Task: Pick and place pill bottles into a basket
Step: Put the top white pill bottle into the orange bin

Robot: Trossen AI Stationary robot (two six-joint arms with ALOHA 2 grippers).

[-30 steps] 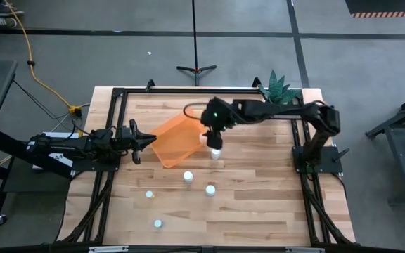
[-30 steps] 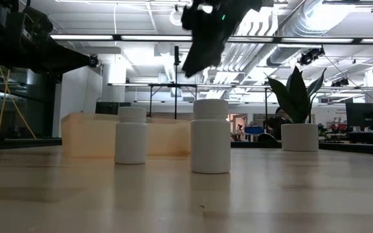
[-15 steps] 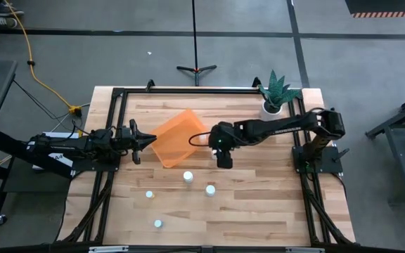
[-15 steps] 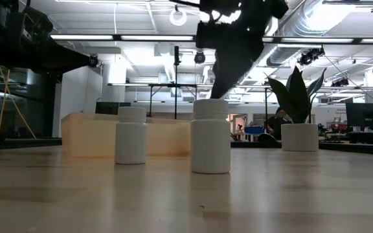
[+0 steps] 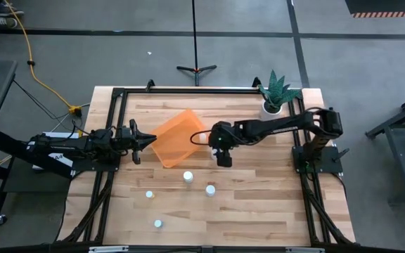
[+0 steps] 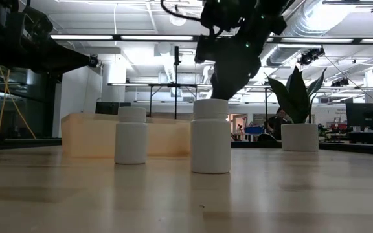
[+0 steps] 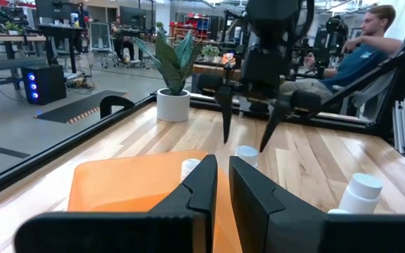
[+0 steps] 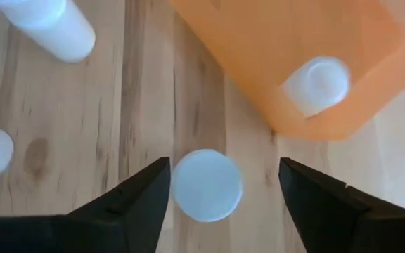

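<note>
In the high view you see the orange basket (image 5: 178,137) a little left of the frame centre, a shallow rectangular tray that lies turned at an angle on the wooden table (image 5: 259,204). Your right gripper (image 5: 223,156) hangs just to the right of the basket's lower right corner, pointing down. In the right wrist view its two dark fingers (image 8: 143,193) stand wide apart, and one pill bottle (image 8: 207,185) shows between them as a round white cap seen from above; the fingers are on each side of it and do not touch it. This bottle stands just outside the basket's rounded corner (image 8: 315,126). Another bottle (image 8: 316,84) is inside the basket near that corner, seen through the pale orange wall. Four more small white bottles stand on bare wood in the lower middle of the high view: one (image 5: 188,177) below the basket, one (image 5: 210,189) to its right, one (image 5: 149,195) farther left and one (image 5: 157,224) near the lower edge. In the low view two of them (image 6: 210,136) (image 6: 131,134) look like plain white cylinders with wide caps. Your left gripper (image 5: 145,142) waits at the left side of the basket, near its edge, and in the left wrist view its fingers (image 7: 209,184) are only narrowly apart and hold nothing.
</note>
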